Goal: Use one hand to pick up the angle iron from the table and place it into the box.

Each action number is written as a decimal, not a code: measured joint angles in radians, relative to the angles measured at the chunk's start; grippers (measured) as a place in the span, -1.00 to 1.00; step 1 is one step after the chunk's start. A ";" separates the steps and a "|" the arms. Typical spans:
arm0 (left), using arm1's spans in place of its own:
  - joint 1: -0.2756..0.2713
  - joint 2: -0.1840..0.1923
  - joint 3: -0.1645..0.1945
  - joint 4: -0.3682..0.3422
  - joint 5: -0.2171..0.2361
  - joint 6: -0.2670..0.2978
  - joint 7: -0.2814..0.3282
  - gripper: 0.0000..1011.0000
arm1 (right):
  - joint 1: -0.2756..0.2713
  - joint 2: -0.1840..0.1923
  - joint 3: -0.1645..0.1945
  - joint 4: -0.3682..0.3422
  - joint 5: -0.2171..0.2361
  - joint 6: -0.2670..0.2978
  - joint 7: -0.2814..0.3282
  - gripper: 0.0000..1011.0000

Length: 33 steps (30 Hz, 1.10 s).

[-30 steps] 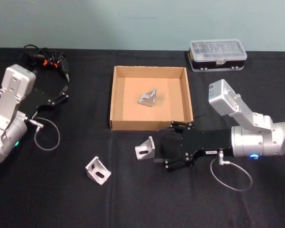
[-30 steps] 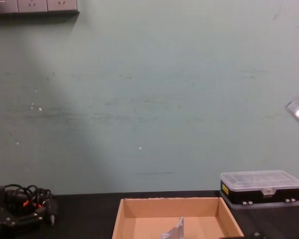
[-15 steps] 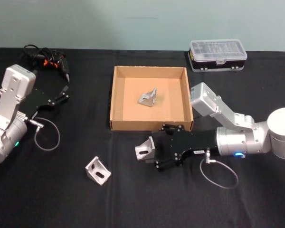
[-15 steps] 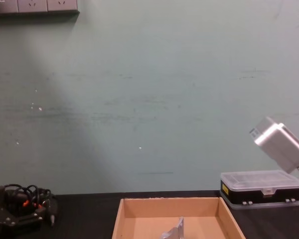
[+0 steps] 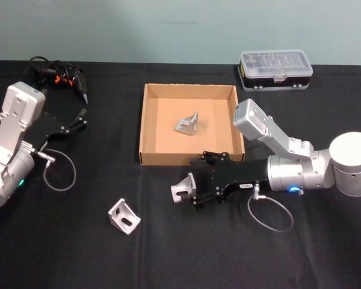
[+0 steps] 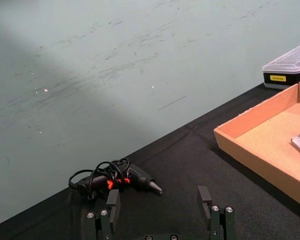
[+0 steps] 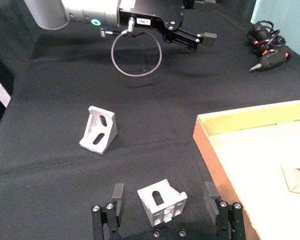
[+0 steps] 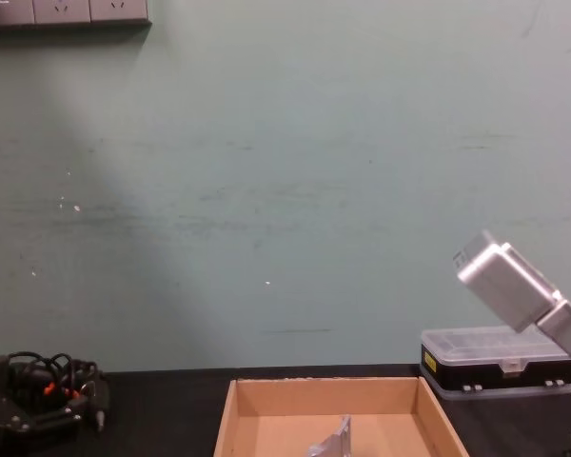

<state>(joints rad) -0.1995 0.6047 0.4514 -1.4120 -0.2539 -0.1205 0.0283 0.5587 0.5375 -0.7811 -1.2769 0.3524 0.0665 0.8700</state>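
Observation:
A silver angle iron (image 5: 182, 188) (image 7: 162, 201) lies on the black table (image 5: 60, 253) just in front of the box (image 5: 148, 120) (image 7: 250, 119). My right gripper (image 5: 194, 182) (image 7: 163, 192) is open, with one finger on each side of this angle iron and not closed on it. A second angle iron (image 5: 124, 215) (image 7: 98, 135) lies on the table farther to the left. A third angle iron (image 5: 187, 123) (image 8: 333, 442) rests inside the box. My left gripper (image 5: 79, 118) (image 6: 159, 199) hangs open and idle at the far left.
A black case with a clear lid (image 5: 275, 69) (image 8: 500, 360) stands at the back right. A black tool with coiled cables (image 5: 60, 75) (image 6: 115, 179) lies at the back left. The box's front wall is close behind my right gripper.
My right gripper has slid left along the front of the box until its open fingers straddle the angle iron. The left arm has not moved.

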 joint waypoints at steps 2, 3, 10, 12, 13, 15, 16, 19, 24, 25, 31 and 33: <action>0.000 0.000 0.000 0.000 0.000 0.000 0.000 1.00 | 0.006 -0.007 -0.003 0.017 -0.001 0.002 0.003 0.99; 0.000 0.000 0.000 0.000 0.000 0.000 0.000 1.00 | 0.007 -0.010 -0.004 0.022 -0.001 0.003 0.004 0.99; 0.000 0.000 0.000 0.000 0.000 0.000 0.000 1.00 | 0.023 -0.031 -0.012 0.058 -0.005 0.006 0.015 0.99; 0.000 0.000 0.000 0.000 0.000 0.000 0.000 1.00 | 0.027 -0.035 -0.015 0.064 -0.006 0.006 0.018 0.99; 0.000 0.000 0.000 0.000 0.000 0.000 0.000 1.00 | 0.028 -0.037 -0.016 0.066 -0.006 0.006 0.019 0.99; 0.000 0.000 0.000 0.000 0.000 0.000 0.000 1.00 | 0.031 -0.041 -0.019 0.070 -0.008 0.006 0.021 0.99; 0.000 0.000 0.000 0.000 0.000 0.000 0.000 1.00 | 0.032 -0.043 -0.021 0.071 -0.009 0.006 0.022 0.99; 0.000 0.000 0.000 0.000 0.000 0.000 0.000 1.00 | 0.033 -0.046 -0.024 0.071 -0.010 0.006 0.025 0.99; 0.000 0.000 0.000 0.000 0.000 0.000 0.000 1.00 | 0.033 -0.051 -0.030 0.070 -0.012 0.012 0.026 0.99; 0.000 0.000 0.000 0.000 0.000 0.000 0.000 1.00 | 0.032 -0.052 -0.030 0.070 -0.012 0.013 0.026 0.99; 0.000 0.000 0.000 0.000 0.000 0.000 0.000 1.00 | 0.032 -0.051 -0.030 0.070 -0.012 0.013 0.026 0.99; 0.000 0.000 0.000 0.000 0.000 0.000 0.000 1.00 | 0.032 -0.051 -0.030 0.070 -0.012 0.013 0.026 0.97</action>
<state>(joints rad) -0.1995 0.6047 0.4514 -1.4119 -0.2540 -0.1205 0.0283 0.5905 0.4869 -0.8108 -1.2066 0.3405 0.0791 0.8960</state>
